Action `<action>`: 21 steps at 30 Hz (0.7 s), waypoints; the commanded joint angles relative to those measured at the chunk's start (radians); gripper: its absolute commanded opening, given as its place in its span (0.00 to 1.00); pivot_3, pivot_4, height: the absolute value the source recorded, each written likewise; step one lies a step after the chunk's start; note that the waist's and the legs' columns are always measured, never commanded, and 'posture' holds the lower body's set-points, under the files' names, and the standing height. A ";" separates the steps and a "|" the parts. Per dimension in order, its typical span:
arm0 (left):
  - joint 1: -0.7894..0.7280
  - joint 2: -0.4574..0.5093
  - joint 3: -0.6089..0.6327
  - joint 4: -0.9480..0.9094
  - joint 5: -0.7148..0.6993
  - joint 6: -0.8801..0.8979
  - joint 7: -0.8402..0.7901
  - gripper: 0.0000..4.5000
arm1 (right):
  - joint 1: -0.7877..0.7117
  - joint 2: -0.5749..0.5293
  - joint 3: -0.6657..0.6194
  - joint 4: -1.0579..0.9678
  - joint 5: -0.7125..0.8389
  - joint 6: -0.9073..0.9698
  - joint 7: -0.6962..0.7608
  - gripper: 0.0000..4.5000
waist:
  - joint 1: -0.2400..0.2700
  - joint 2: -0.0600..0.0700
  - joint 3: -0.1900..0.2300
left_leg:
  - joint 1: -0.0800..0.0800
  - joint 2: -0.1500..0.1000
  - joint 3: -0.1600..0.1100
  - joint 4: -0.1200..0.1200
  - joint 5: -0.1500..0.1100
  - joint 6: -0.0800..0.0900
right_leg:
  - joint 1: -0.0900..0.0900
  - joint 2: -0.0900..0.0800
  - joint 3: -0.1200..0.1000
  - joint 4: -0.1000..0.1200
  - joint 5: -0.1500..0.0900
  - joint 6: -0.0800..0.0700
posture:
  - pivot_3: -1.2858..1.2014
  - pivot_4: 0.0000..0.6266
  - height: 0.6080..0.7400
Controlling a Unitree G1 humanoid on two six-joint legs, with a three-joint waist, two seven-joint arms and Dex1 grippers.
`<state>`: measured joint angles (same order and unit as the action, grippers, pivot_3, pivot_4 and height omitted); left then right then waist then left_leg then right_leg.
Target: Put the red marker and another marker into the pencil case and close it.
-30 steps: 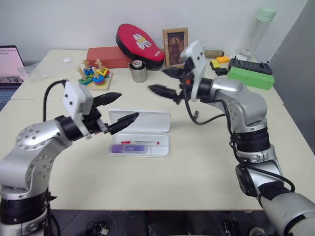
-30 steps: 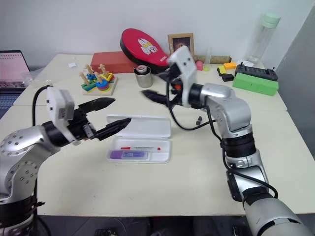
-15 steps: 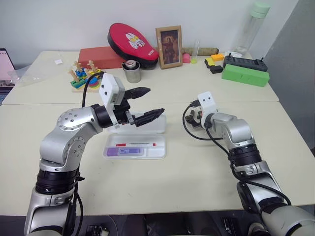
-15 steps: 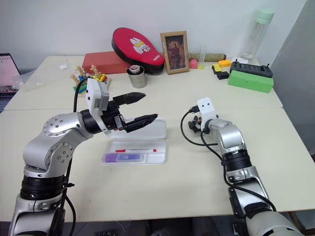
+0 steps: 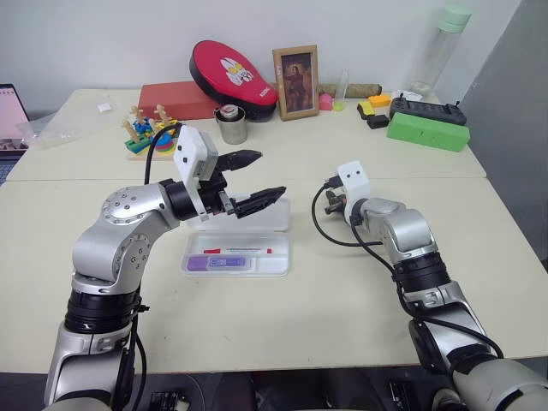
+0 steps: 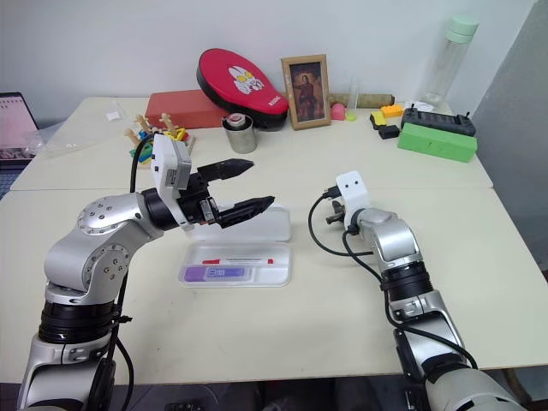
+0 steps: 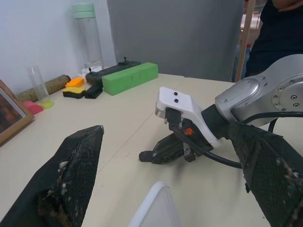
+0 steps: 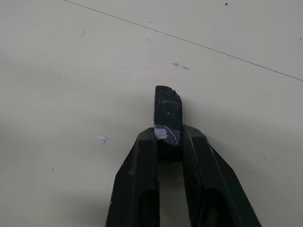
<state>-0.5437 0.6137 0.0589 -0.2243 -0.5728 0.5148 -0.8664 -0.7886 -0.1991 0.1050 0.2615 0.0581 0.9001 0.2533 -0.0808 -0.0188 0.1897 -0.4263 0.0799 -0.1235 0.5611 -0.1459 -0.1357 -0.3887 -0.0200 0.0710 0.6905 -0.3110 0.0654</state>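
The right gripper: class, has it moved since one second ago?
Yes. The right gripper has dropped from level with the picture frame to the table.

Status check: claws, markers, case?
Left claw open above case lid. Right claw shut on small dark piece. Both markers in open pencil case.

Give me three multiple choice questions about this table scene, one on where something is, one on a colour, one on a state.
1. Where is the purple marker?
A. In the pencil case
B. In the metal cup
C. On the green box

2. What colour is the red marker's cap?
A. Blue
B. Red
C. Yellow

3. How is the right gripper?
A. Wide open
B. Holding the case
C. Shut on a small dark piece

Answers: 1 A, it lies in the tray. 2 B, red end visible. 3 C, fingers pinch it.
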 commanded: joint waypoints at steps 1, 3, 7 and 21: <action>-0.003 0.002 0.029 -0.017 -0.011 -0.013 -0.001 1.00 | -0.027 -0.031 -0.059 -0.044 0.020 -0.079 0.022 0.07 | 0.000 0.000 0.000 | 0.000 0.000 0.000 0.000 0.000 0.000 | 0.000 0.000 0.000 0.000 0.000 0.000 | 0.52 0.24 1.00; 0.009 0.010 0.048 -0.026 -0.025 -0.005 -0.002 1.00 | -0.038 -0.065 -0.061 -0.078 0.035 -0.147 0.083 0.07 | 0.000 0.000 0.000 | 0.000 0.000 0.000 0.000 0.000 0.000 | 0.000 0.000 0.000 0.000 0.000 0.000 | 0.52 0.24 1.00; 0.086 0.090 0.107 -0.043 -0.036 0.003 -0.048 1.00 | -0.032 -0.152 -0.085 -0.231 0.178 -0.262 0.356 0.07 | -0.003 0.000 0.000 | 0.000 0.000 0.000 -0.001 0.000 0.000 | 0.000 0.000 0.000 -0.001 0.000 0.000 | 0.52 0.24 1.00; 0.385 0.282 0.267 -0.103 -0.034 -0.022 -0.182 1.00 | 0.042 -0.287 0.389 -0.458 0.150 -0.247 0.735 0.07 | -0.001 0.001 0.001 | 0.001 0.001 0.001 -0.001 0.000 0.000 | 0.001 0.000 0.000 -0.002 -0.004 0.005 | 0.52 0.24 1.00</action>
<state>-0.1602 0.8934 0.2925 -0.2924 -0.5964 0.5113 -1.0570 -0.7290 -0.4999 0.4352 -0.2257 0.2647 0.6748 1.0001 -0.0820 -0.0178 0.1904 -0.4250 0.0809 -0.1226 0.5603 -0.1460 -0.1357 -0.3881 -0.0201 0.0709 0.6890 -0.3150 0.0700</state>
